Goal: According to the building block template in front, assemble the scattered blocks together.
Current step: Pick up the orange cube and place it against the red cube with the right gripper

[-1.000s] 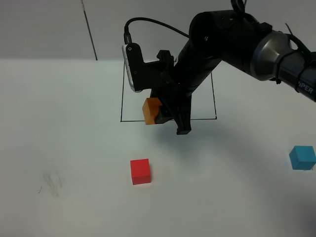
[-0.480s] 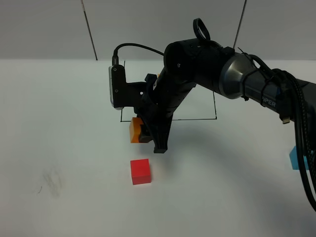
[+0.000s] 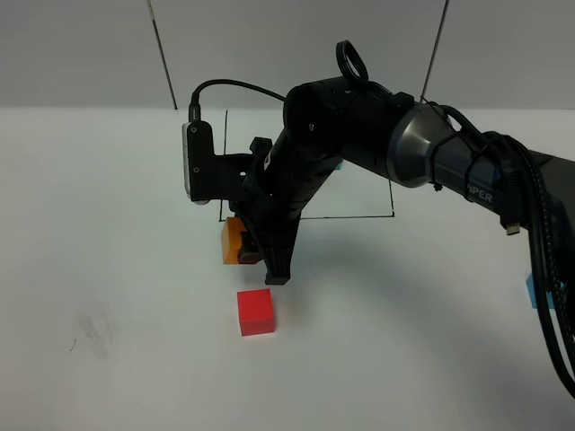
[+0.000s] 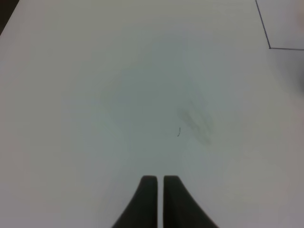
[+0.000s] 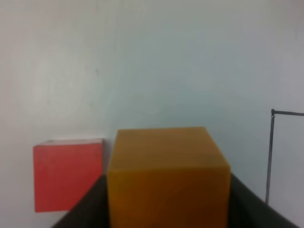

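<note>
Three loose cubes in play: the orange cube (image 3: 232, 242) is clamped in the right jaws, well above the table just outside the near left corner of the black-lined frame (image 3: 359, 216). It's not touching the table (image 3: 117, 206). The red cube (image 3: 255, 312) sits just in front of it, not touching. The light blue cube (image 3: 532, 292) is way off at the right edge, half hidden by cables (image 3: 548, 269). The left jaws are pinched together on nothing, over a smudged patch of table.
</note>
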Controlling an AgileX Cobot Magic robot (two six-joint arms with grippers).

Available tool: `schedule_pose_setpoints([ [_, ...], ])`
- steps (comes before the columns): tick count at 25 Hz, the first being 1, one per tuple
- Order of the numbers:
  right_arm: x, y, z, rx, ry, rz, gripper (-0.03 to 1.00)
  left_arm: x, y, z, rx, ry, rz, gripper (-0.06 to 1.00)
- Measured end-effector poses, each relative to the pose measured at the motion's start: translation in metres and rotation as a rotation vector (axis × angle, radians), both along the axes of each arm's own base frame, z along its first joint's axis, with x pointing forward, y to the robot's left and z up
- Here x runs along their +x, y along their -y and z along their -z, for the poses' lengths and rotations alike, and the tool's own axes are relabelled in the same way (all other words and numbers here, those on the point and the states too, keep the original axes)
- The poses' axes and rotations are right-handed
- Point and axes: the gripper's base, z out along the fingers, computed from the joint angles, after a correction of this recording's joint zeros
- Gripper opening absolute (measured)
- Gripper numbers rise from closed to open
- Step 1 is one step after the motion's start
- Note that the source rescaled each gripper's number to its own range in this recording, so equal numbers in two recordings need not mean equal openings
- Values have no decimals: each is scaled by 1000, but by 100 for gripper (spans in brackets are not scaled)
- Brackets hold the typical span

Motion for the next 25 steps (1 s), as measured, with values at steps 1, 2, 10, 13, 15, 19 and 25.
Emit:
schedule_pose_setpoints([
  [1,0,0,2,-5,-8,1,58,0,0,0,0,0,0,0],
  [2,0,0,5,-10,-18,3,58,0,0,0,0,0,0,0],
  [10,0,-1,14,-25,-43,-1,58,0,0,0,0,0,0,0],
  [13,0,-1,14,-24,-41,-1,58,0,0,0,0,0,0,0],
  [15,0,-1,14,-20,-42,1,58,0,0,0,0,0,0,0],
  [19,0,-2,13,-13,-45,2,58,0,0,0,0,0,0,0],
  [25,0,-2,13,-10,-45,-2,58,0,0,0,0,0,0,0],
])
